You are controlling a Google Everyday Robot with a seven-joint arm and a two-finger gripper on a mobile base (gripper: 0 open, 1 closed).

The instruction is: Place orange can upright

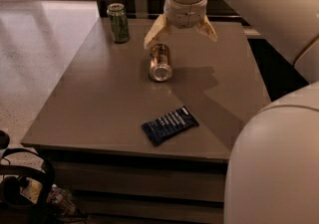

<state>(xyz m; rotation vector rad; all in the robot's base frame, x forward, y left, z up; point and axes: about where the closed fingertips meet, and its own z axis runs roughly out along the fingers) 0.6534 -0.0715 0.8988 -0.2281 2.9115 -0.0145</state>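
Note:
The orange can point(160, 62) lies on its side near the middle of the grey table point(99, 98), its silver end facing me. My gripper point(180, 33) hangs just above and behind the can, a little to its right. It is open, with the two pale fingers point(155, 33) spread wide; the left one points down beside the can's far end. It holds nothing.
A green can point(118, 22) stands upright at the table's far left. A dark blue snack packet point(170, 125) lies flat near the front edge. My white arm fills the right side. A black bag and cables sit on the floor at lower left.

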